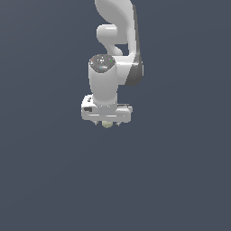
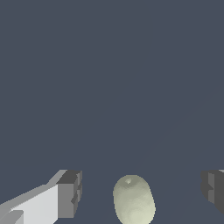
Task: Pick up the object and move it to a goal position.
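Observation:
The object (image 2: pixel 134 201) is a small pale yellowish-green ball lying on the dark floor. In the wrist view it sits between the two dark finger pads (image 2: pixel 70 192), with a gap on each side, so nothing touches it. My white gripper (image 2: pixel 141 190) is open and wider than the ball. In the exterior view the gripper (image 1: pixel 107 122) hangs straight down from the white arm, and only a sliver of the object (image 1: pixel 107 124) peeks out beneath the hand.
A plain dark grey-blue floor (image 1: pixel 180 180) fills both views. No goal marker or other object shows.

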You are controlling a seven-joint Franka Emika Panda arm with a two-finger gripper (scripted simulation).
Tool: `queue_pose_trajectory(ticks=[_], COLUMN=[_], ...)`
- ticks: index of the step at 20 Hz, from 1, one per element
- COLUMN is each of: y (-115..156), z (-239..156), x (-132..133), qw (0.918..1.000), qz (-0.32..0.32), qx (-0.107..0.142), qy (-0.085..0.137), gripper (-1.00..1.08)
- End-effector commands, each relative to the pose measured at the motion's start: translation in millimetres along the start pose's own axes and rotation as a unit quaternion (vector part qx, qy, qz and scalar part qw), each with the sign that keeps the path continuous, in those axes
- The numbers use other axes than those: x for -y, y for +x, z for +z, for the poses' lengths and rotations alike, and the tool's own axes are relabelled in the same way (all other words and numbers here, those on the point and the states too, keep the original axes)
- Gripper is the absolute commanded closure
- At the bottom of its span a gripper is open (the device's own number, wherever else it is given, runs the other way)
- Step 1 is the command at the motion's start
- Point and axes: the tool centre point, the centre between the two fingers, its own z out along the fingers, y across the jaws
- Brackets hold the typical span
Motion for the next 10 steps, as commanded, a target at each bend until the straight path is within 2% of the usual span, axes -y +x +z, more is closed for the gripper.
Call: queue_pose_trajectory(ticks=[1, 4, 10], y=[0.0, 1.1, 6.7], z=[0.0, -2.2, -15.2], x=[0.0, -5.3, -34.6], qw=[1.0000, 1.0000, 0.9996], qz=[0.000, 0.003, 0.020], qx=[0.000, -0.003, -0.018], qy=[0.000, -0.001, -0.008], gripper=[-0.92, -0.92, -0.92])
